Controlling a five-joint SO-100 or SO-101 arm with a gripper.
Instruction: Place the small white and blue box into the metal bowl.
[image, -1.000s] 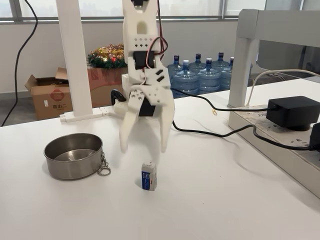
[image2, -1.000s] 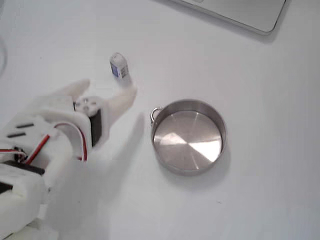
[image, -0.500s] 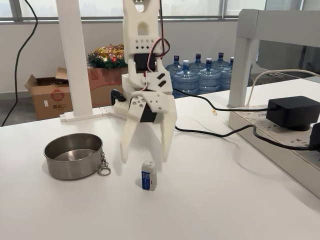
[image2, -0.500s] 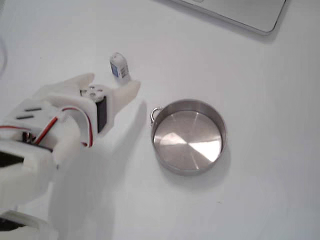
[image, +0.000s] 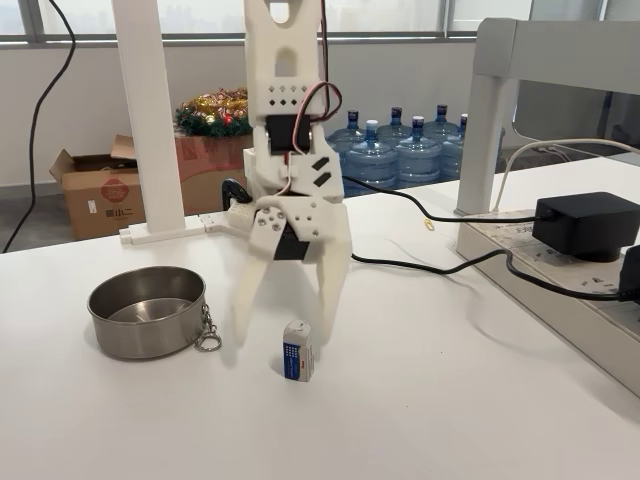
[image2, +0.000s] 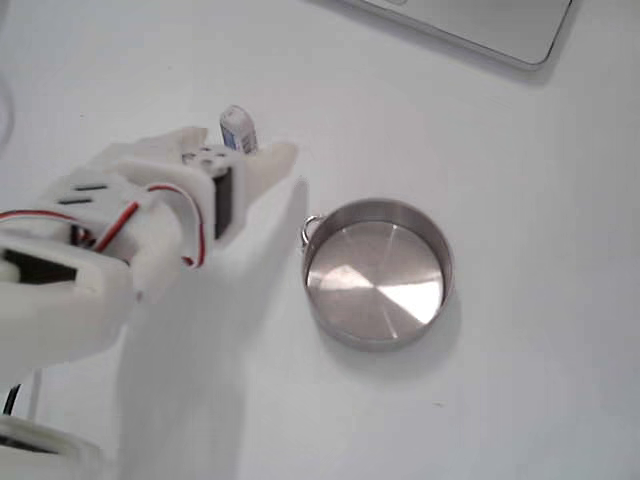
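The fingers (image: 283, 342) hang spread wide just behind the small white and blue box (image: 297, 350), which stands upright on the desk (image: 450, 400), at three o'clock from the metal bowl (image: 147, 311). I'd straddle the box squarely before pinching, or it topples.
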